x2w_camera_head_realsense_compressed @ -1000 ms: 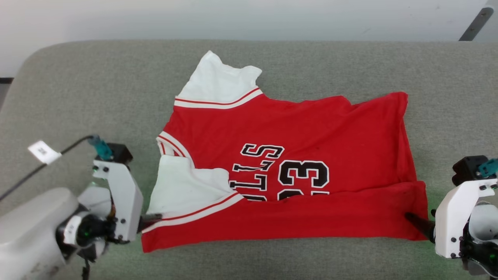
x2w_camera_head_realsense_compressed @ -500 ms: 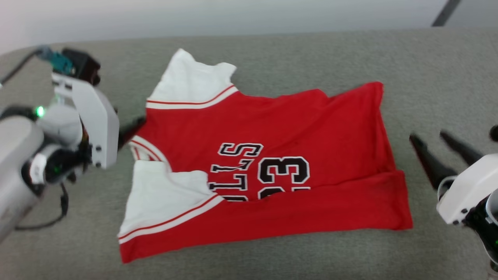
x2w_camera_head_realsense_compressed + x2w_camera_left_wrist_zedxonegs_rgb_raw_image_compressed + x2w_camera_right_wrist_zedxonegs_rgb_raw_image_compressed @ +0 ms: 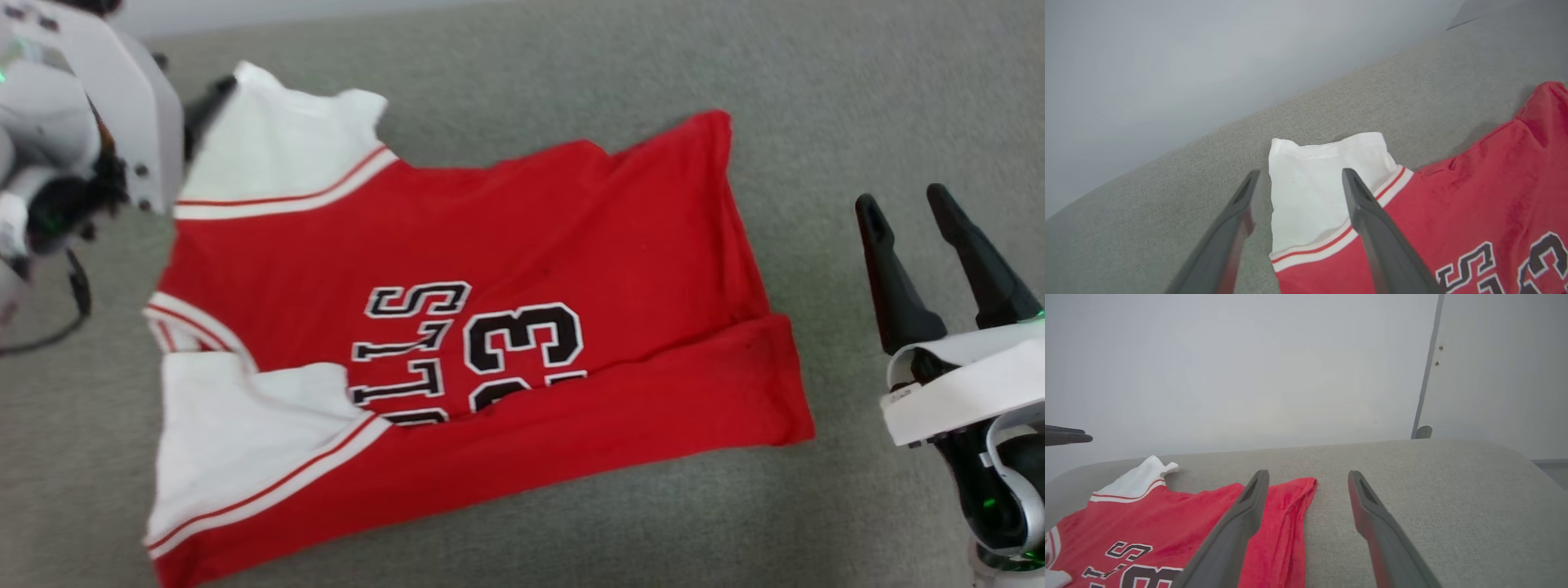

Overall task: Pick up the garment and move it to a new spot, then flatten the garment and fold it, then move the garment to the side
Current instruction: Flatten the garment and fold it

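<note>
the red shirt [image 3: 490,269] is laid mid-frame on a grey cushion [image 3: 857,82]. the left gripper [image 3: 1300,173] is held spread at its upper-left white sleeve [image 3: 277,147]; the right gripper [image 3: 902,196] is held spread at right, off the shirt.

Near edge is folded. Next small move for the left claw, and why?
Probably lower the left claw onto the far white sleeve and close: its jaws stand open and empty over the sleeve's edge, and the jersey lies unfolded there.

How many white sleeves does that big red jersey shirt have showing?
2. One white sleeve lies flat at the red jersey shirt's far left corner; the other lies at its near left, overlapping the black lettering.
</note>
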